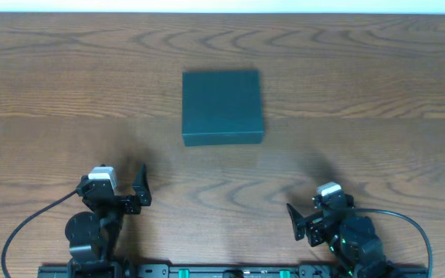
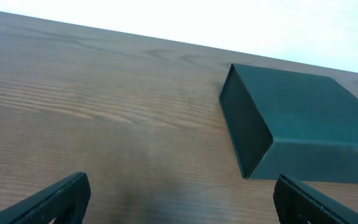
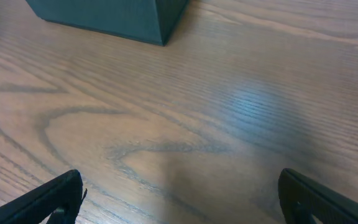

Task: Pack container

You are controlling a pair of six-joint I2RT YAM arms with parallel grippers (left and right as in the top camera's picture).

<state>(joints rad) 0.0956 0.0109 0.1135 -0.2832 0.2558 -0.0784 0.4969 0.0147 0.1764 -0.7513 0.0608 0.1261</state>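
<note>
The container (image 1: pixel 222 106) is a dark teal-green square box, lid shut, lying flat on the wooden table at the middle. It shows at the right in the left wrist view (image 2: pixel 297 127) and at the top left in the right wrist view (image 3: pixel 114 15). My left gripper (image 1: pixel 140 188) is open and empty near the front left, well short of the box; its fingers show at the bottom corners of the left wrist view (image 2: pixel 179 202). My right gripper (image 1: pixel 293 220) is open and empty near the front right (image 3: pixel 179 199). No snack packets are in view.
The wooden table (image 1: pixel 361 93) spreads bare around the box. Black cables (image 1: pixel 29 220) curve outward from both wrists down to the front edge. A pale wall band runs along the far edge.
</note>
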